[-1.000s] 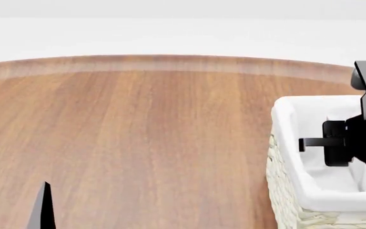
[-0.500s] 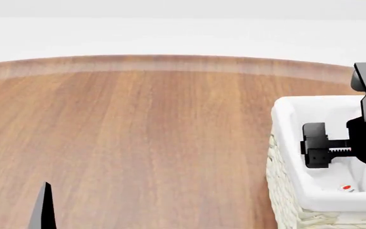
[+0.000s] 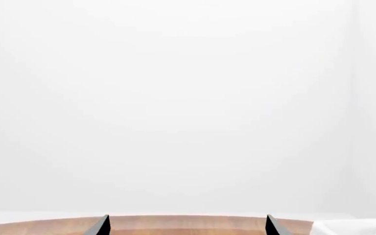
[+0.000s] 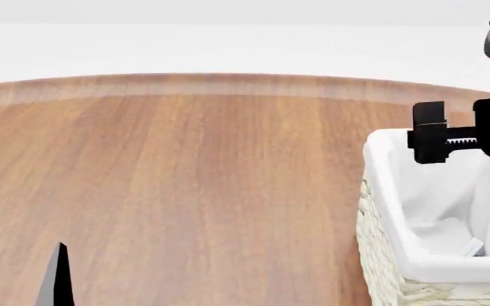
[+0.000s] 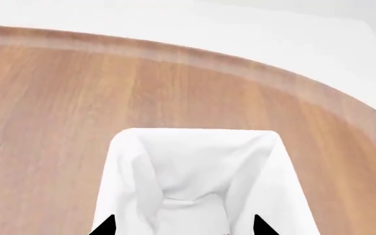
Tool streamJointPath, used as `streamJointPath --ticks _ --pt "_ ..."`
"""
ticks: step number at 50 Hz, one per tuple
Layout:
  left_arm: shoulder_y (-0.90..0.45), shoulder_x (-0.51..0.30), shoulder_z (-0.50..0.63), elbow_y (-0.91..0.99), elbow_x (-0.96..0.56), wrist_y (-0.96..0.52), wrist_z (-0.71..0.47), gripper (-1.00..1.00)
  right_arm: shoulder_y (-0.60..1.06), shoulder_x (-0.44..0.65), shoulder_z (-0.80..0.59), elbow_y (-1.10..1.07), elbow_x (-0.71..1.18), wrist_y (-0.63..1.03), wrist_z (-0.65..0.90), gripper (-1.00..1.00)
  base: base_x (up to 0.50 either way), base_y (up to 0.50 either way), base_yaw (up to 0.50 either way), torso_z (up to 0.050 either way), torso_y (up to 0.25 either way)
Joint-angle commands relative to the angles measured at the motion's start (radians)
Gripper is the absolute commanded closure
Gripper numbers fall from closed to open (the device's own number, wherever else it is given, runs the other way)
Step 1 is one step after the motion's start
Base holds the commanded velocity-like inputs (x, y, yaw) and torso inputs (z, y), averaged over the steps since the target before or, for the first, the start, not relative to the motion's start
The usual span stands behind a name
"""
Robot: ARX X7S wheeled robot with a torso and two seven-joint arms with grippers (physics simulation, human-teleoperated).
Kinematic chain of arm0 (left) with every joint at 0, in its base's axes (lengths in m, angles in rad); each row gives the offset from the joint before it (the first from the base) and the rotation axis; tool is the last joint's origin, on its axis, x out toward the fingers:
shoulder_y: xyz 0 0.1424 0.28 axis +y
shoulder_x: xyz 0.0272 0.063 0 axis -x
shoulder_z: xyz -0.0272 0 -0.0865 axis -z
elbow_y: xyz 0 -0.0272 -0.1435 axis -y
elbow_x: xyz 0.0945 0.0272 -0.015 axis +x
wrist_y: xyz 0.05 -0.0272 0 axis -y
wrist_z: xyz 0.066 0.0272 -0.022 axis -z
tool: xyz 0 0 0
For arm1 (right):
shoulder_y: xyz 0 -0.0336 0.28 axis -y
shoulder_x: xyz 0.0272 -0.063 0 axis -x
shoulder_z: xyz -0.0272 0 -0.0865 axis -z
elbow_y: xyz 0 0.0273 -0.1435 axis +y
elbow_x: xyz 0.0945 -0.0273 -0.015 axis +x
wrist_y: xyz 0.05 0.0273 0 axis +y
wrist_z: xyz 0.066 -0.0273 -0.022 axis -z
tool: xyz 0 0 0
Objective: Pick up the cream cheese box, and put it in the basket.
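In the head view, a dark pointed tip of the left end effector pokes up at the lower left of the frame, over bare wooden worktop. Only this sliver shows there. In the left wrist view its two fingertips appear at the bottom edge, set well apart with nothing between them, against a plain white background.

The brown worktop fills the middle of the head view, with its curved far edge across the upper part of the frame.

At the lower right stands the basket, cream woven wicker with a white cloth liner folded over its rim. Low inside it, near the front wall, a small pale blue-grey corner of the cream cheese box peeks out above the liner; the rest is hidden.

At the upper right, the black right end effector hangs above the basket's far rim, touching nothing. In the right wrist view its two fingertips sit spread at the bottom edge, empty, with the white-lined basket directly below.
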Motion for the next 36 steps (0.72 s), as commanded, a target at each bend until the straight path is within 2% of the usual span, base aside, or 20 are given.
streamJointPath --ticks 1,7,13,17,20,23,33,36 --pt "0.000 0.000 0.004 -0.003 0.002 0.004 -0.003 -1.00 -0.074 0.068 0.112 -0.179 0.031 -0.201 0.176 -1.00 0.00 0.00 0.00 0.000 0.000" --pt "0.001 0.000 0.006 -0.005 0.004 0.007 -0.005 -1.00 -0.199 0.118 0.169 -0.380 0.042 -0.365 0.284 -1.00 0.00 0.00 0.00 0.000 0.000" --pt "-0.002 0.008 0.009 -0.017 0.016 0.009 -0.014 -1.00 -0.384 0.181 0.229 -0.702 0.042 -0.579 0.437 -1.00 0.00 0.00 0.00 0.000 0.000" --pt "0.002 0.008 0.012 -0.011 0.019 0.006 -0.019 -1.00 -0.509 0.205 0.230 -0.890 -0.037 -0.707 0.566 -1.00 0.00 0.00 0.00 0.000 0.000" --pt "0.001 0.007 0.002 -0.011 0.015 0.008 -0.025 -1.00 -0.535 0.221 0.214 -1.011 -0.097 -0.716 0.652 -1.00 0.00 0.00 0.00 0.000 0.000" --pt "0.000 0.010 0.008 -0.016 0.021 0.011 -0.024 -1.00 -0.574 0.237 0.212 -1.110 -0.096 -0.748 0.671 -1.00 0.00 0.00 0.00 0.000 0.000" --pt "-0.004 0.024 0.007 -0.035 0.022 0.010 -0.041 -1.00 -0.694 0.233 0.132 -1.382 -0.418 -0.767 0.890 -1.00 0.00 0.00 0.00 0.000 0.000" --pt "-0.006 0.040 0.019 -0.053 0.026 0.012 -0.046 -1.00 -0.727 0.202 0.096 -1.408 -0.507 -0.780 0.896 -1.00 0.00 0.00 0.00 0.000 0.000"
